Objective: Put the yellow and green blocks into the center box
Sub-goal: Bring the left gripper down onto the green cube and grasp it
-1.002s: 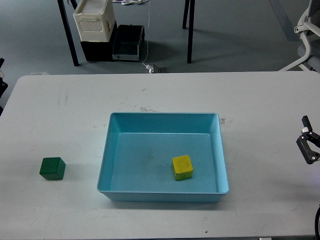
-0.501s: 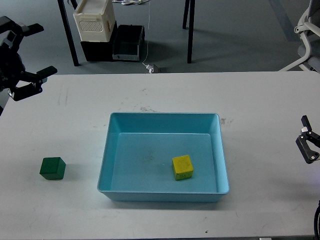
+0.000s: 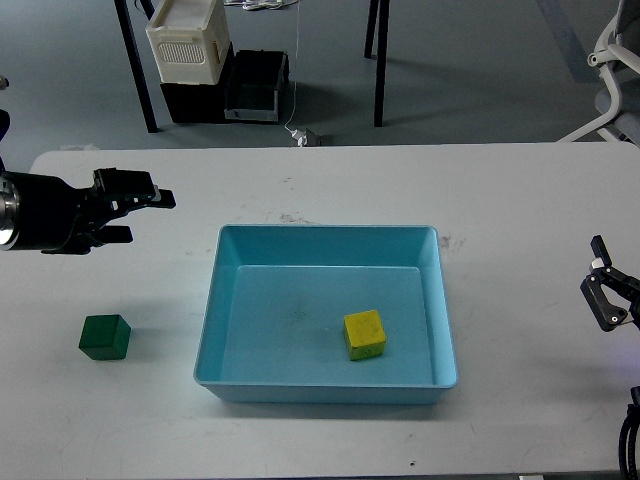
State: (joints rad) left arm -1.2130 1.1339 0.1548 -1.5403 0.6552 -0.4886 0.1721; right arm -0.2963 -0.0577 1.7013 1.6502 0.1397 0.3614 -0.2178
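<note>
green block (image 3: 105, 337) sits on bare table left of box (image 3: 210, 310), below open left claw (image 3: 143, 216).

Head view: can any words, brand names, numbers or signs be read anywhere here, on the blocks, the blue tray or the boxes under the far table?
No readable text anywhere in the view.
Small yellow cube: faint dark marks on its front face, too small to read.
Dark green cube: plain.
Light blue plastic tray: plain.
White slatted crate and the black boxes beneath it: no label visible.
</note>
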